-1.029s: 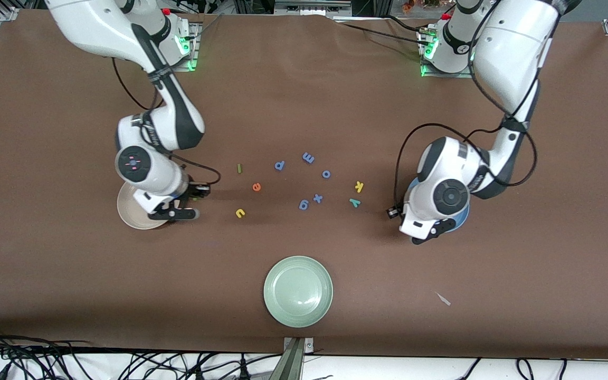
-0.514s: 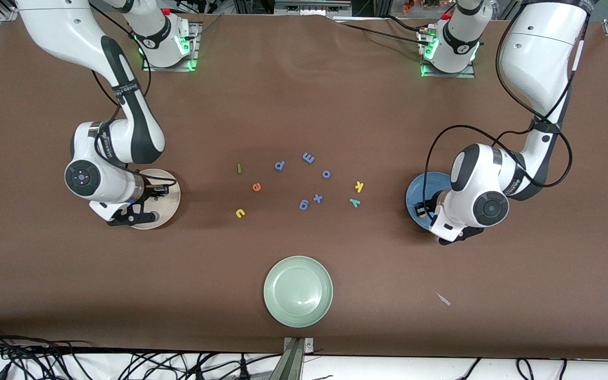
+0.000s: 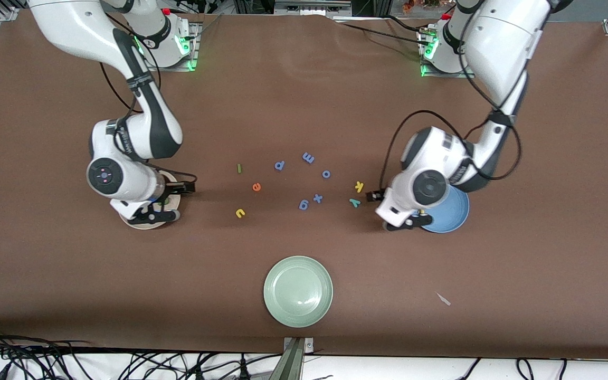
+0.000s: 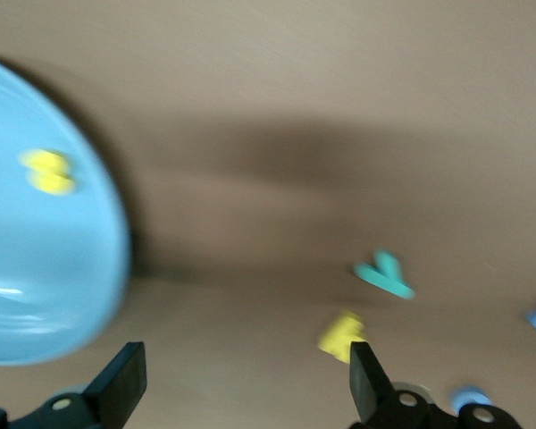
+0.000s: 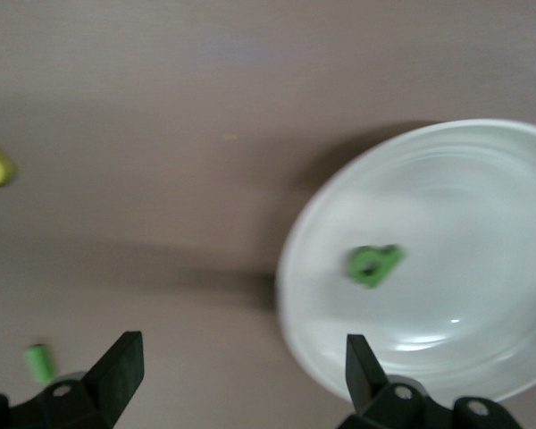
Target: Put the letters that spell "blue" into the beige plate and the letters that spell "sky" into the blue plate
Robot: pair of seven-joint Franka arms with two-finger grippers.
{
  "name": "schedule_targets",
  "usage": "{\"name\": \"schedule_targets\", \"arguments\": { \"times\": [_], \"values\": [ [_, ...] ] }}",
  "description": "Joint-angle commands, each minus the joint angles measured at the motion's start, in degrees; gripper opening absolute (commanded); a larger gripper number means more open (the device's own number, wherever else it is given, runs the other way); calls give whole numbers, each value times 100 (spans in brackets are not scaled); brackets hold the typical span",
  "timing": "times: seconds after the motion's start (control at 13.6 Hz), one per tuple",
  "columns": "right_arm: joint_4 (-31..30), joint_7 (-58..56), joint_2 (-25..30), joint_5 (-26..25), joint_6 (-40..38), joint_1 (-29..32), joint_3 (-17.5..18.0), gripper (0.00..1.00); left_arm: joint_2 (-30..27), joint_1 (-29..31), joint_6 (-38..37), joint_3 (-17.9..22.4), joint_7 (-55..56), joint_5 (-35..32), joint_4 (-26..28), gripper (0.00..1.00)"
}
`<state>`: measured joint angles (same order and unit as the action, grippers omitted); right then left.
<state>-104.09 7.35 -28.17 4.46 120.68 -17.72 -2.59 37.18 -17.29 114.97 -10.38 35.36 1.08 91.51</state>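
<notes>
A pale green plate [image 3: 298,291] sits at six o'clock; periwinkle letters [image 3: 308,157] cluster centrally; a small pale scrap [image 3: 444,299] lies at four o'clock.

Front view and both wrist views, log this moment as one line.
left gripper open, empty, beside blue plate | yellow s in it | right gripper open, empty, beside beige plate | green b in it

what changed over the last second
Both arms swung out over their plates and back toward the middle. The right gripper dropped the dark green b in the beige plate; the left gripper dropped the yellow s in the blue plate. Both are open. The loose letters and green plate stayed put.
</notes>
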Motion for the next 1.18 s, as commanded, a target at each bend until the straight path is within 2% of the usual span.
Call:
{"name": "schedule_targets", "arguments": {
  "times": [0.0, 0.22, 0.37, 0.51, 0.59, 0.73, 0.88, 1.1],
  "values": [
    [-94, 537, 197, 72, -62, 14, 363, 100, 201, -257, 384, 72, 435, 33, -204, 100],
    [-523, 1100, 425, 72, 278, 5, 785, 100, 438, -626, 807, 115, 385, 16, -195, 100],
    [-1041, 1364, 575, 20, 981, 5, 1014, 100, 553, -538, 948, 142, -1005, -475, -204, 100],
    [-1376, 1453, 602, -24, 1421, -4, 1172, 100, 640, -547, 1001, 142, -1592, -546, -204, 100],
    [-1569, 1453, 602, -42, 1702, -4, 1217, 100, 719, -626, 1071, 151, -1663, -573, -204, 100],
    [-1808, 1418, 541, -68, 2186, -117, 1226, 100, 842, -845, 1430, 151, -1698, -1063, -204, 100],
    [-1800, 1444, 418, -208, 2258, -320, 1200, 100, 948, -907, 1520, 142, -1708, -1504, -195, 100],
    [-1799, 1444, 189, -525, 2486, -329, 1200, 100, 957, -995, 1520, 142, -1707, -1532, -151, 95]
  ]
}}
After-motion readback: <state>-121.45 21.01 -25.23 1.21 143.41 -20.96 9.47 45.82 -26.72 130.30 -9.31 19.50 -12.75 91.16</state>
